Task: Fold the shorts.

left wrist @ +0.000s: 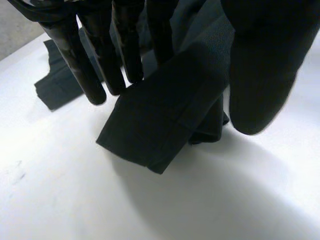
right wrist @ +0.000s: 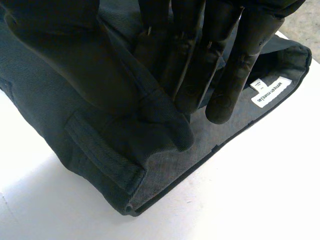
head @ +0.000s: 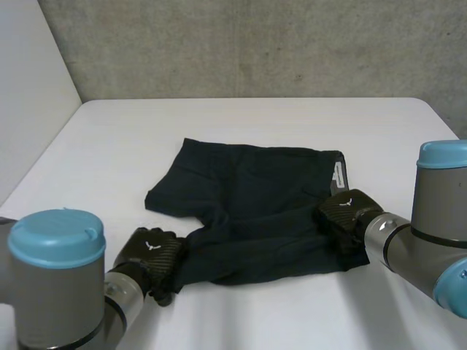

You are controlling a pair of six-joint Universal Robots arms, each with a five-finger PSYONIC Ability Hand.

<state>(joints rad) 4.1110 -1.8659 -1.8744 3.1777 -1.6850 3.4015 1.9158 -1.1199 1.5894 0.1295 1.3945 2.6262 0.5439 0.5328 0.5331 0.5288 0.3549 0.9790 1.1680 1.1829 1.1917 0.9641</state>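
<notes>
The shorts [head: 252,208] lie mid-counter [head: 241,120], waistband to the right. The left hand [head: 151,255] pinches the near left leg end. The right hand [head: 344,214] pinches the waistband's near corner, just in front of the label [head: 337,175].

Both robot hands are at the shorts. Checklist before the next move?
1. Left robot hand pinches a leg hem of the shorts: ok.
2. Right robot hand pinches the waistband corner near the label: ok.
3. Leg hem raised off the table: ok, there is a shadow beneath it in the left wrist view.
4. Single layer of cloth in each pinch: cannot tell.
5. Rest of the shorts flat: not ok, the middle is creased.
</notes>
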